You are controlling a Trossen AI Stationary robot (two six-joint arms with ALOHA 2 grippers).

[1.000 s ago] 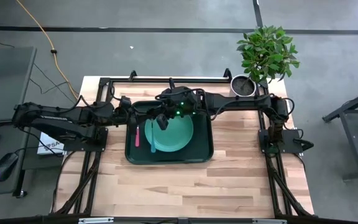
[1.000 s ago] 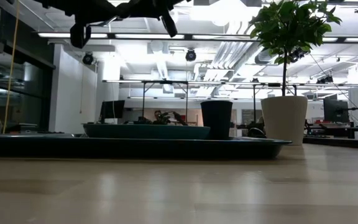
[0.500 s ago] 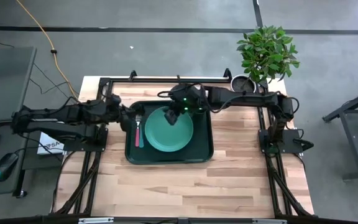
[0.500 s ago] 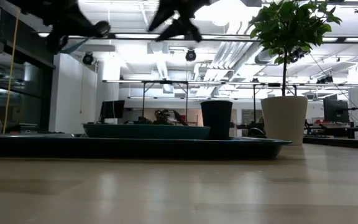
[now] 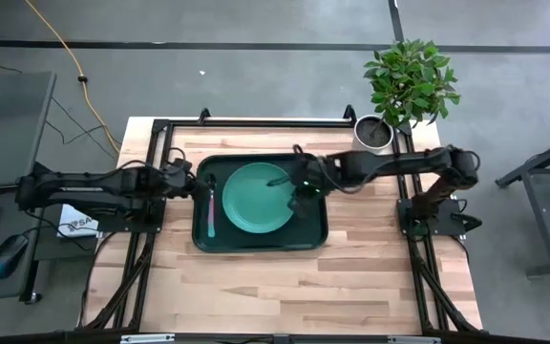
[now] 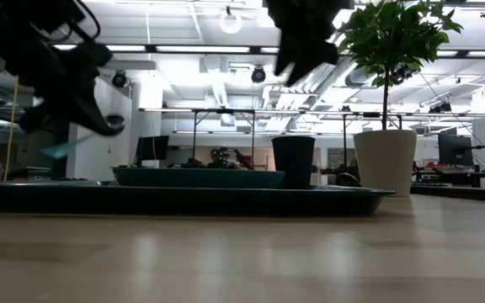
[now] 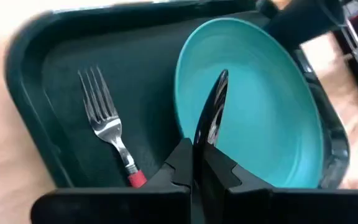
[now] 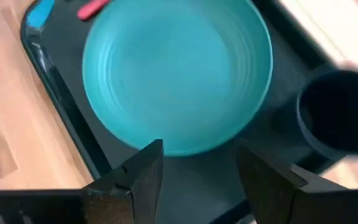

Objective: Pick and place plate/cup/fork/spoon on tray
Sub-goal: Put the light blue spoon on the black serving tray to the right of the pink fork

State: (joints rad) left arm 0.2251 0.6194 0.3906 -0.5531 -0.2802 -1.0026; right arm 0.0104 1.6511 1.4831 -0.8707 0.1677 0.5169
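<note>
Gripping a small teal-handled spoon with a silver metal bowl (image 7: 214, 112), seen edge-on, in the shut left end effector (image 7: 197, 158) – held in the air over the left part of the large dark green rectangular plastic tray (image 7: 30, 93). Below it, already lying in the tray: a small fork with a pinkish-red handle and silver tines (image 7: 104, 121), beside the round green plastic plate (image 7: 260, 112). Hovering with fingers spread and empty – the right end effector (image 8: 197, 165), above the plate's edge near the small near-black cylindrical cup (image 8: 340, 118) standing in the tray.

Likely risks: releasing too high and bouncing the spoon off the rim onto the wooden worktop (image 5: 256, 287); dropping it across the fork; clipping the cup with the right arm.

No readable brand; white label (image 5: 76, 225) beside the left arm partly legible: "SA".
</note>
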